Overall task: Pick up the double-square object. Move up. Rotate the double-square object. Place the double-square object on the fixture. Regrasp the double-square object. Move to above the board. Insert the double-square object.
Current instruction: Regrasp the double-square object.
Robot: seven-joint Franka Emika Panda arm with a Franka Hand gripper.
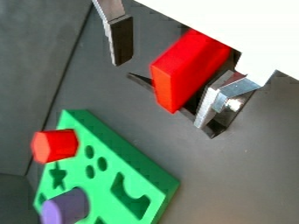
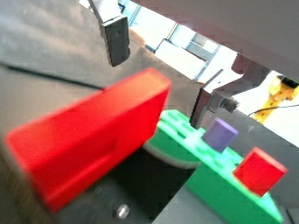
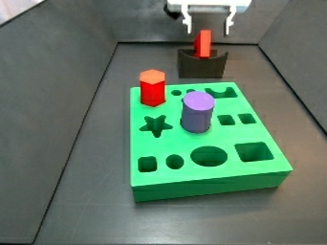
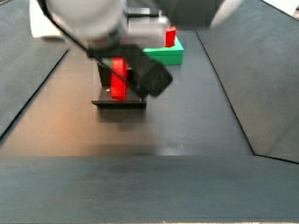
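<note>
Silver finger plates of my gripper (image 3: pixel 205 21) hang spread just above the fixture (image 3: pixel 202 64), clear of the piece on both sides, so I read the tool as released. In both wrist views a finger (image 1: pixel 118 35) stands apart from the double-square object (image 1: pixel 186 68), with open gaps either side of it. That bright red piece rests tilted in the fixture's scooped top at the far end of the floor. Nearer me lies the green board (image 3: pixel 205 144), just in front of the fixture, with a red hexagonal peg (image 3: pixel 152 86) seated at its far left and a purple cylinder (image 3: pixel 196 111) upright near its middle.
</note>
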